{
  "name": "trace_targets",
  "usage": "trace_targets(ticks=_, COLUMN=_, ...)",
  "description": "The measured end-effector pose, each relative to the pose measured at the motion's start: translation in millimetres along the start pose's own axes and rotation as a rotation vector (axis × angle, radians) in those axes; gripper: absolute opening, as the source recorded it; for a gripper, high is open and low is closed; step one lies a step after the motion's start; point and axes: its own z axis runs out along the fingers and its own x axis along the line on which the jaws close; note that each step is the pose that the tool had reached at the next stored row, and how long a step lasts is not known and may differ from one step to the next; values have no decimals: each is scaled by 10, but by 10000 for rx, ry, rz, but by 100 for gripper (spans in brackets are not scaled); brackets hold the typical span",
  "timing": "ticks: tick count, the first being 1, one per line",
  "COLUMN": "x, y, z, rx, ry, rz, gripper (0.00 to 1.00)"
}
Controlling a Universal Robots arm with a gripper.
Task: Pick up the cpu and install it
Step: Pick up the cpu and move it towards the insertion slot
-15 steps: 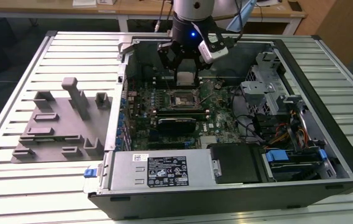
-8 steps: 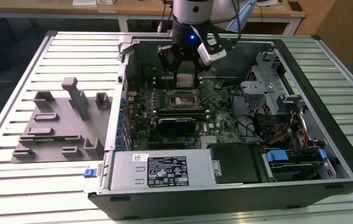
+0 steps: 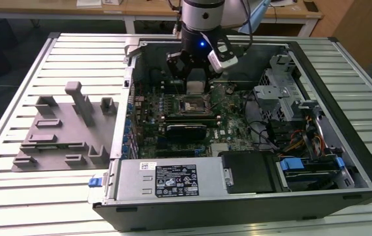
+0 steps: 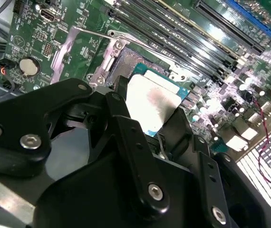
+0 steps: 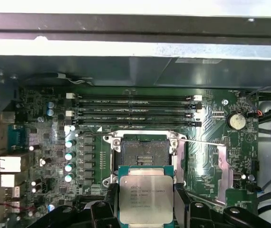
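Gripper point(image 5: 146, 209) was clamped on the cpu point(image 5: 146, 192), held just beside the open socket point(image 5: 145, 153); height above it hard to judge. Good seating needed edges squared, flat descent, no tilt.

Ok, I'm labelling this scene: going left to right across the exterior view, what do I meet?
Grey fixture block → gripper holding the cpu → metal drive cage → black case wall.

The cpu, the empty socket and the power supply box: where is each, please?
cpu point(image 5: 146, 199), first wrist view, middle of its metal top.
socket point(image 5: 142, 153), first wrist view, its dark open middle.
power supply box point(image 3: 133, 181), exterior view, bare silver face.
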Motion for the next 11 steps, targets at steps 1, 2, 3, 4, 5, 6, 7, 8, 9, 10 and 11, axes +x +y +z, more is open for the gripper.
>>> trace_targets(ticks=1, x=0, y=0, z=13, rx=-1, ry=-22, rz=-7, gripper=54)
trace_targets(ticks=2, x=1, y=0, z=26, rx=-1, ry=-46, rz=-13, gripper=54)
trace_targets(ticks=3, x=1, y=0, z=40, rx=-1, ry=-71, rz=-19, gripper=54)
trace_targets(ticks=4, x=1, y=0, z=54, rx=-1, ry=-94, rz=-24, gripper=54)
trace_targets(ticks=5, x=1, y=0, z=69, rx=-2, ry=-112, rz=-29, gripper=54)
trace_targets(ticks=6, x=1, y=0, z=86, rx=-2, ry=-126, rz=-32, gripper=54)
trace_targets(ticks=7, x=2, y=0, z=104, rx=-2, ry=-137, rz=-32, gripper=54)
trace_targets(ticks=8, x=3, y=1, z=121, rx=-2, ry=-143, rz=-32, gripper=54)
trace_targets(ticks=9, x=5, y=2, z=137, rx=-2, ry=-150, rz=-32, gripper=54)
trace_targets(ticks=10, x=7, y=4, z=150, rx=-1, ry=-156, rz=-32, gripper=54)
trace_targets(ticks=11, x=11, y=6, z=159, rx=5, ry=-160, rz=-33, gripper=54)
